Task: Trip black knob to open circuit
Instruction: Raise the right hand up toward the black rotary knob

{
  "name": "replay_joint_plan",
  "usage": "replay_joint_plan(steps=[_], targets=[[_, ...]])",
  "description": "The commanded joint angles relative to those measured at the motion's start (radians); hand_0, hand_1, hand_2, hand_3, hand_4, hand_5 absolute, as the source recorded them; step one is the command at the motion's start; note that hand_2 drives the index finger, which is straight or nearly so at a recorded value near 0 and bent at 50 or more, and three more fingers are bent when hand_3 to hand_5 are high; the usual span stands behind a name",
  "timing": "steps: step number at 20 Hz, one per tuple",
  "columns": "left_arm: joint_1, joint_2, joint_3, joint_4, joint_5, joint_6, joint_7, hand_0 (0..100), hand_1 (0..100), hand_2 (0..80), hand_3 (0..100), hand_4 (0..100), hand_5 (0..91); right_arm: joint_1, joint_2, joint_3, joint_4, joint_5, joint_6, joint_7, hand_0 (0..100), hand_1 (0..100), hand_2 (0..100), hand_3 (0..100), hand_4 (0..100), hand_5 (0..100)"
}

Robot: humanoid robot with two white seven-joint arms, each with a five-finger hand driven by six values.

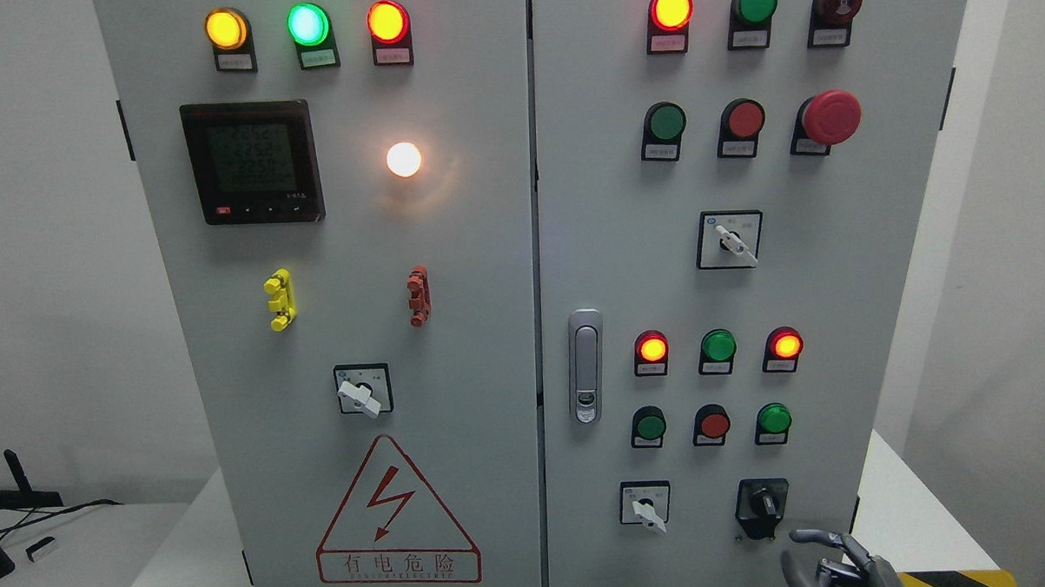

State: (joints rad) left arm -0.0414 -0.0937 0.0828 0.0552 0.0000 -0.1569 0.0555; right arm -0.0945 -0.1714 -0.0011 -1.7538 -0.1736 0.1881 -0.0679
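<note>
The grey metal electrical cabinet (507, 346) is standing upright on a white tabletop (183, 531), its two doors facing the head camera so every control is sitting within reach of an arm coming up from below. The black rotary knob on its black square plate (762, 504) is sitting low on the right door, at the bottom right of the control cluster, just right of a small white-handled selector switch (645, 505) and below a row of small green and red push buttons (711, 425). Its pointer seems to be pointing roughly upward, so the circuit is probably not tripped yet.

The dark grey robot right hand (832, 561) is rising in from the bottom edge at the right, just below and slightly right of the black knob, near it but not touching. Its fingers (813, 537) are lying apart and loosely extended, holding nothing, with one finger pointing left toward the knob's plate. That low placement suits a knob mounted near the cabinet's foot: the hand is likely only needing a short lift up and left to close around it and twist. The left hand is not showing.
</note>
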Motion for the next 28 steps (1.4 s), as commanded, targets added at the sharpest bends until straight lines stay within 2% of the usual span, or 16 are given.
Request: replay_joint_plan(steps=[1,28], targets=[[0.000,0.000,0.000,0.000,-0.031,0.000,0.000,12,39,0.0,0,0,0.0,-0.016,0.001,-0.011,0.037,0.000,0.001,0.000,36,65,38,100,100,94],[0.000,-0.001,0.000,0.000,-0.031,0.000,0.000,12,39,0.0,0,0,0.0,-0.063,0.001,-0.004,0.089,0.000,0.001,0.000,37,65,38,100,100,94]])
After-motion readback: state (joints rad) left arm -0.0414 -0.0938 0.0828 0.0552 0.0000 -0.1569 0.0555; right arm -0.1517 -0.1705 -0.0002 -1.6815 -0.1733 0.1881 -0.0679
